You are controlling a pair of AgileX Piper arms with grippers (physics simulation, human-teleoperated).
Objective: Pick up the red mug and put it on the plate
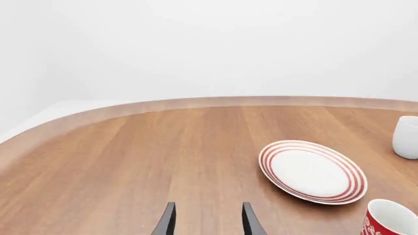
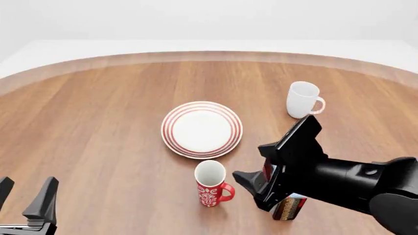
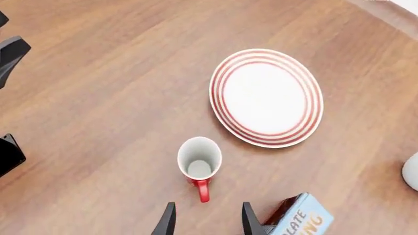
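The red mug (image 2: pixel 210 183) stands upright on the table just in front of the plate (image 2: pixel 201 129), handle turned to the right. My right gripper (image 2: pixel 251 191) is open and empty, close beside the mug's handle on its right. In the right wrist view the mug (image 3: pixel 199 161) sits just ahead of the open right gripper (image 3: pixel 205 223), handle toward it, with the plate (image 3: pixel 267 97) beyond. My left gripper (image 2: pixel 25 200) is open and empty at the near left. In the left wrist view my left gripper (image 1: pixel 207 223) shows, with the plate (image 1: pixel 312 171) and mug (image 1: pixel 390 220) off to one side.
A plain white mug (image 2: pixel 303 100) stands at the back right of the plate; it also shows in the left wrist view (image 1: pixel 406 137). A printed box (image 2: pixel 289 206) stands under my right arm, close to the gripper (image 3: pixel 294 218). The table's curved far edge (image 2: pixel 209 55) runs across the back.
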